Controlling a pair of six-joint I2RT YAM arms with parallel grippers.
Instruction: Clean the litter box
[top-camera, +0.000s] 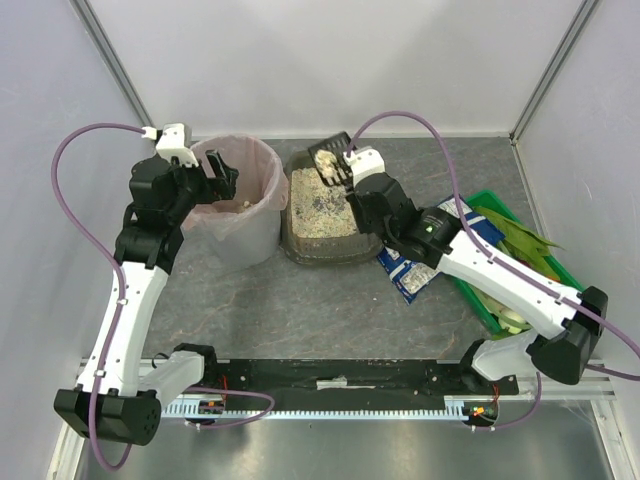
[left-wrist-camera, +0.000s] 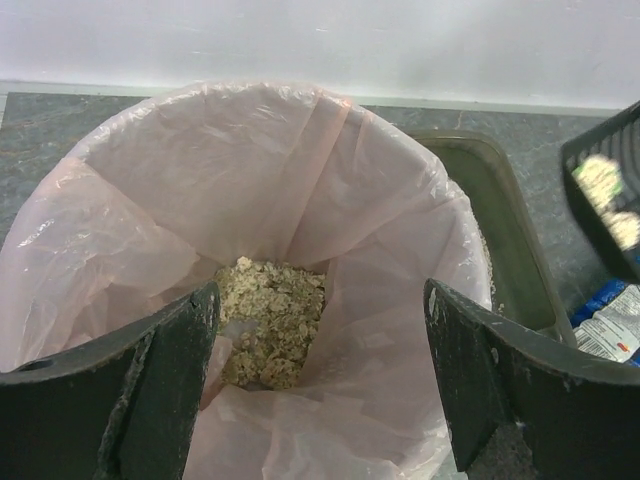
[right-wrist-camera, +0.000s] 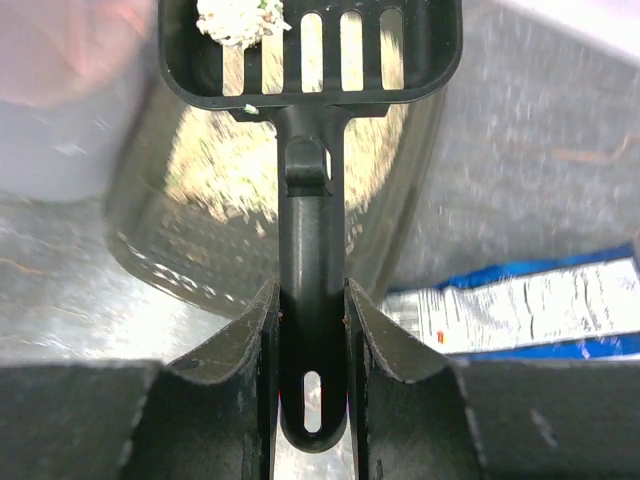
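Right jaws clamped on the scoop (right-wrist-camera: 310, 200) handle, one clump (right-wrist-camera: 240, 20) in its slotted head.
You look mid-transfer: the scoop hangs over the far end of the litter box (top-camera: 320, 255), which sits on the bench (top-camera: 300, 310) just right of the pink-lined bin (top-camera: 245, 225). Next, I'd judge, you swing left across the bin's rim and tip, keeping the scoop level so nothing drops early. Your right arm stretches forward and left. Your left arm stands bent at the bin, jaws wide apart over the liner, holding nothing.
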